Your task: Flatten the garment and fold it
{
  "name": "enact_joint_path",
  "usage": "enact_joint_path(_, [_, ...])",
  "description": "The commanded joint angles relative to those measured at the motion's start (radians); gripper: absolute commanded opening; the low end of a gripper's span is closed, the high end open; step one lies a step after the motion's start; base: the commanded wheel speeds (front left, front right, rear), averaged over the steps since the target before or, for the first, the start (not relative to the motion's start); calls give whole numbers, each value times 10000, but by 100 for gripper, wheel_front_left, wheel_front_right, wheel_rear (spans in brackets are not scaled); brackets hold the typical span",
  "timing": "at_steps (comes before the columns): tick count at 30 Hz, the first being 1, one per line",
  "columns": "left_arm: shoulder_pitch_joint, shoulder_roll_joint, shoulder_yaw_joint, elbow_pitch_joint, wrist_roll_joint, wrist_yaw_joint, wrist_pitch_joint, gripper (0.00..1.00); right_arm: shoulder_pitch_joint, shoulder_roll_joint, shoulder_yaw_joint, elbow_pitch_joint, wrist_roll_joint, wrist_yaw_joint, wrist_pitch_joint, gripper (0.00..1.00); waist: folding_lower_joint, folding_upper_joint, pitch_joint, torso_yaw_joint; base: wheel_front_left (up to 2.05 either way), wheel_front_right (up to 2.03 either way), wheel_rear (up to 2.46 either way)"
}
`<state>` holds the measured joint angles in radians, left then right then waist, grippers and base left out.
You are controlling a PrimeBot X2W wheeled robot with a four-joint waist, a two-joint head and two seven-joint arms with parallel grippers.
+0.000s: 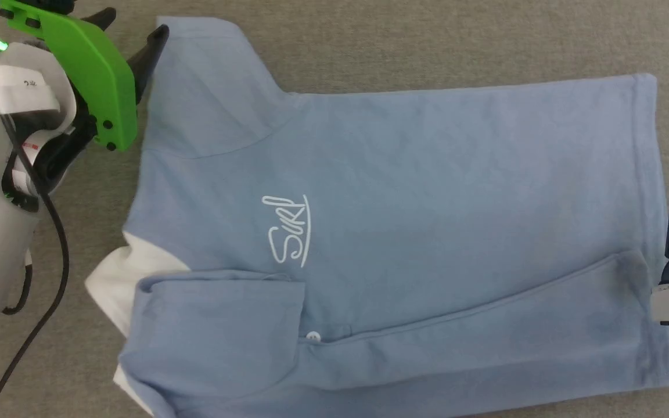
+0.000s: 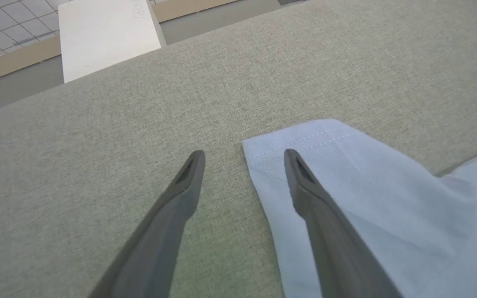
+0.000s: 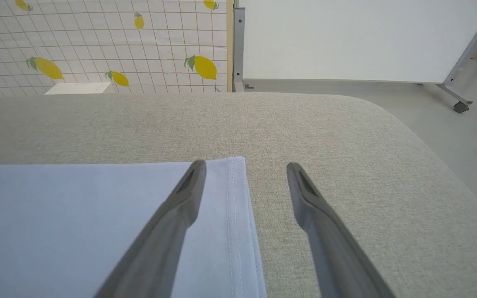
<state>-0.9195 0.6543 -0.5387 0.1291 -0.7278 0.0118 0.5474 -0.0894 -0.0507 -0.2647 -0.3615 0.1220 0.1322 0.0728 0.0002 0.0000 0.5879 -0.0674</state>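
Note:
The garment [image 1: 427, 191], a light blue polo, lies flat on the beige table with its white collar [image 1: 117, 281] at the left and its hem at the right. Its near side is folded over up to the white button [image 1: 313, 335], below the white script logo [image 1: 288, 232]. My left gripper [image 2: 243, 155] is open and straddles the edge of the far sleeve [image 2: 346, 178], one finger over cloth and one over the table. My right gripper [image 3: 244, 165] is open at the far hem corner [image 3: 234, 186], and straddles that edge in the same way. Neither holds anything.
The beige fabric table [image 1: 427, 46] ends in a rounded corner [image 3: 387, 120] past the hem. A white box [image 2: 106, 37] stands beyond the table's far edge, and a wheeled whiteboard [image 3: 346, 37] on the floor. A black cable [image 1: 61, 249] hangs by my left arm.

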Motion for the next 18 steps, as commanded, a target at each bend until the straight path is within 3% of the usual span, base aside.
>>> enact_joint_path(1, [-121, 28, -24, 94, -93, -66, 32, 100, -201, 4, 10, 40, 41, -15, -55, 100, -2, 0, 301, -320, 0, 0, 0])
enact_joint_path(8, [-40, -12, -55, 655, -105, -121, -199, 100, -219, 5, -54, 15, 5, -15, 31, 100, -2, 0, 469, -454, 0, 0, 0])
enact_joint_path(9, [-26, -20, -107, 742, -92, -141, -168, 89, -223, 5, -59, -3, -4, -15, 48, 100, -2, 0, 478, -462, 0, 0, 0])
enact_joint_path(10, [-15, -23, -178, 839, -60, -183, -145, 0, -230, 5, -66, -31, -19, -15, 76, 100, -2, 0, 483, -465, 0, 0, 0])
enact_joint_path(18, [146, -117, -306, 1120, -103, -375, -408, 0, -628, -247, 40, -344, -270, -15, 453, 100, -2, 0, 200, -331, 0, 0, 0])
